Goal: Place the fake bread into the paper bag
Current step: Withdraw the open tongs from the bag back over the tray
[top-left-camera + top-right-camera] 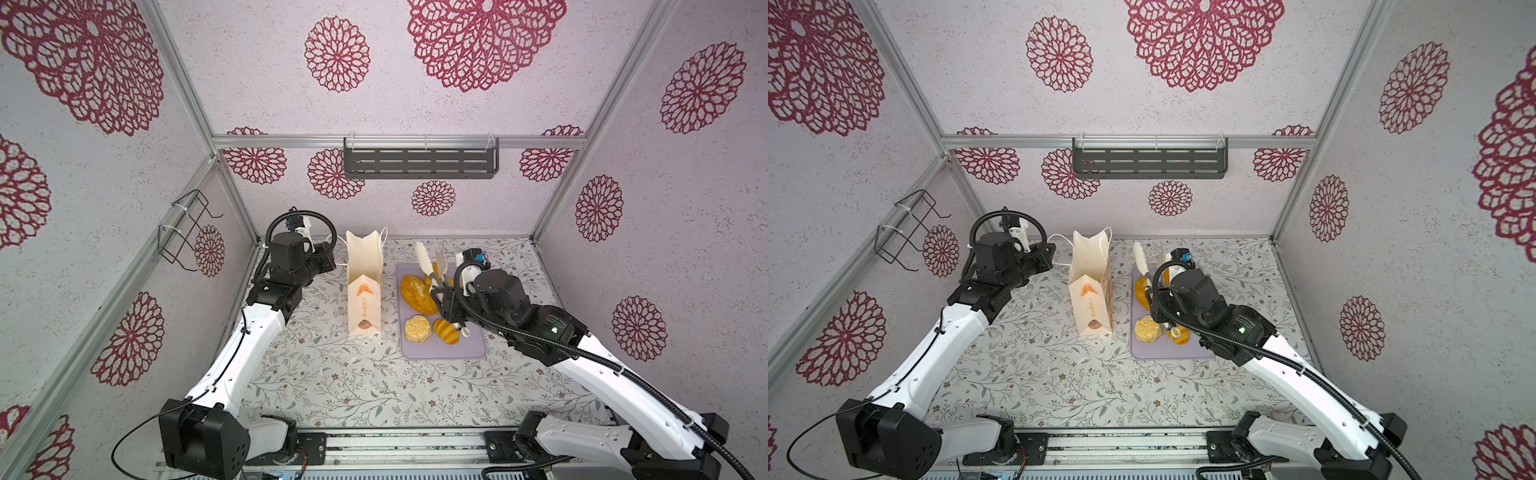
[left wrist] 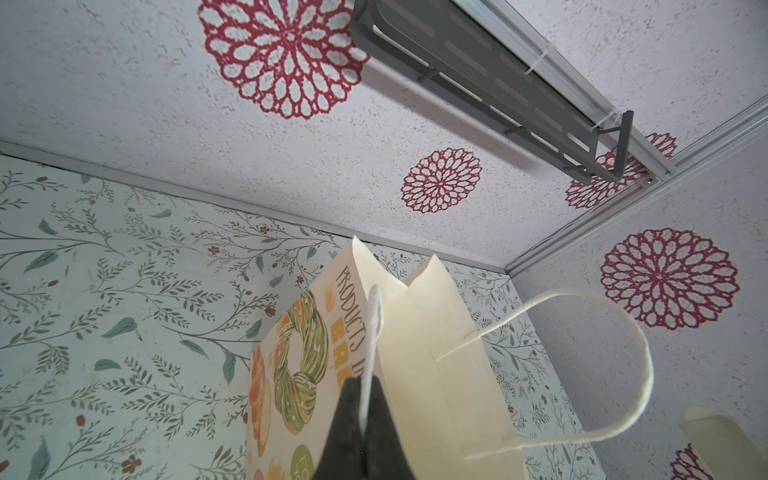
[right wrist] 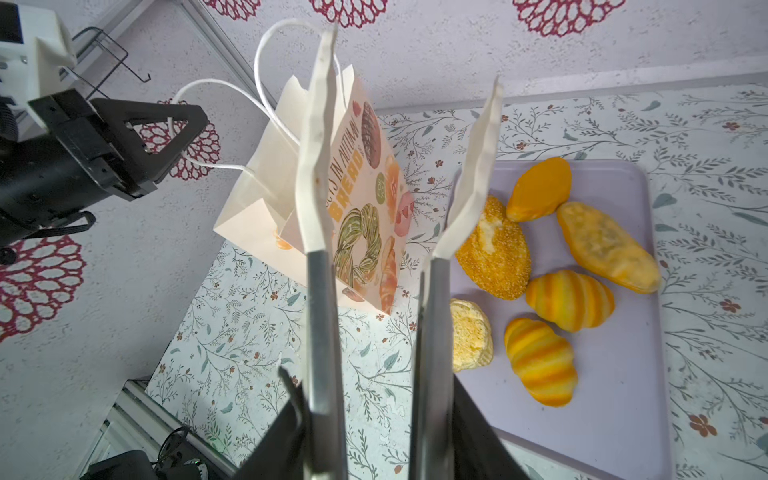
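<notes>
Left fingers [image 2: 347, 424]: clamped fully shut on one white cord handle [image 2: 374, 324], holding the paper bag [image 1: 365, 299] upright, mouth open, toward the far side of the surface [image 1: 332, 374], left of centre. Right fingers [image 3: 478, 436]: closed part-way around the metal arms of the tongs [image 3: 320, 311], white tips spread and empty, raised between bag and lilac tray [image 3: 615, 415]. Finds the fake bread [image 1: 417, 293] on that tray, just right of the bag: sesame loaf [image 3: 494, 249], smooth orange oval [image 3: 540, 189], long oval [image 3: 606, 245], ribbed rolls [image 3: 569, 299], pale bun [image 3: 471, 332] partly behind a tong arm. Counts six there. Sees none in the bag's mouth from a top view, though cannot see down to its bottom. Reads as an early stage: bag readied, tool in hand, nothing gripped. Leaves, on this judgement, nearly the whole job: nipping each piece, carrying it left over the mouth, letting go.
</notes>
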